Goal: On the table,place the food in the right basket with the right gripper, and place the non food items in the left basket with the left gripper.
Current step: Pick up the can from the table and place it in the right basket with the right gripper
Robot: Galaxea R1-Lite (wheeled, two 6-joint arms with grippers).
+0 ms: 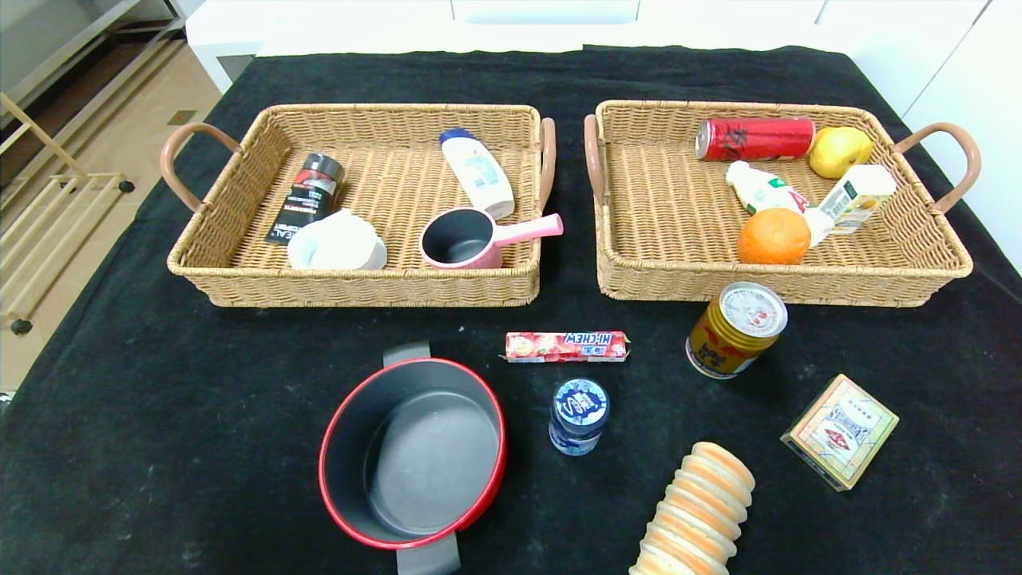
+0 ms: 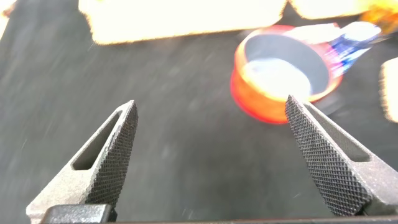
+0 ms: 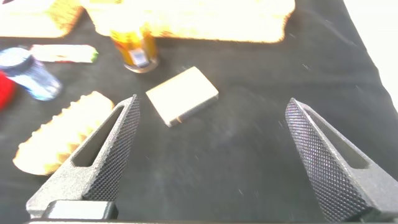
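While my left gripper [image 2: 211, 134] and right gripper [image 3: 211, 134] hang released, the candy stick [image 1: 566, 346] lies mid-table, long axis parallel to the front edge, beside the red pot [image 1: 413, 453].

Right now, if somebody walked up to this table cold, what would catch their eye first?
Probably the big red pot, empty, on the black cloth at front left, with the stack of biscuits lying to its right. Behind them sit two wicker baskets: the left basket holds a pink saucepan, the right basket an orange and a red can. Both the left gripper and right gripper hang open above the cloth.
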